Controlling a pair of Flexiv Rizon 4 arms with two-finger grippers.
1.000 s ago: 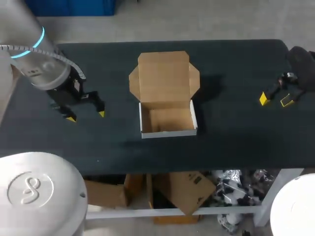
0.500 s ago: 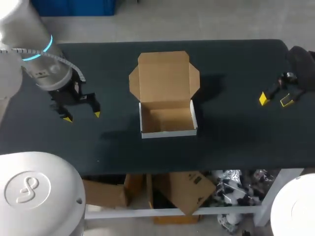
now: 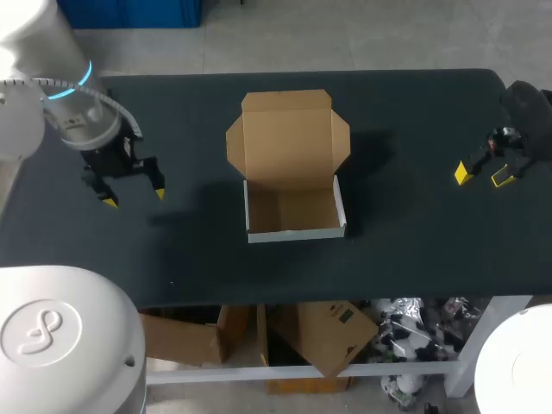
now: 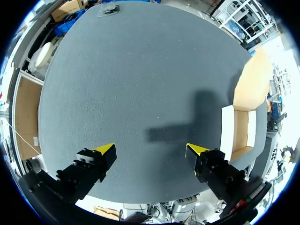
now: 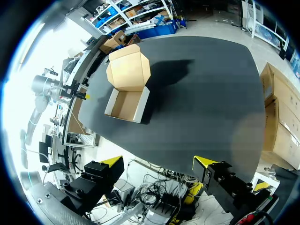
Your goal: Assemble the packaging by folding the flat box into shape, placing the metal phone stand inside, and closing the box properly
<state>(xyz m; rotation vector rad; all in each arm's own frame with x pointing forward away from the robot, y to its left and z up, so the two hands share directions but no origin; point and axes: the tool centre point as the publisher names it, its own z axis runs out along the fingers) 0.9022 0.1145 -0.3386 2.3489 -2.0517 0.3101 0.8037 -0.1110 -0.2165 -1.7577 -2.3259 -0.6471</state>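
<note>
So the box [image 3: 291,164] is folded up mid table [image 3: 405,224], lid open and empty, phone stand in sight at the far table edge, left hand [image 3: 134,198] and right hand [image 3: 481,177] both spread, holding nothing.

I'm seeing soft overhead light falling on the dark table [image 3: 414,112]; the box [image 3: 289,164] is throwing a shadow toward my right, my left gripper [image 3: 134,198] is casting one beside itself, and white glare is washing out each wrist view's margin
</note>
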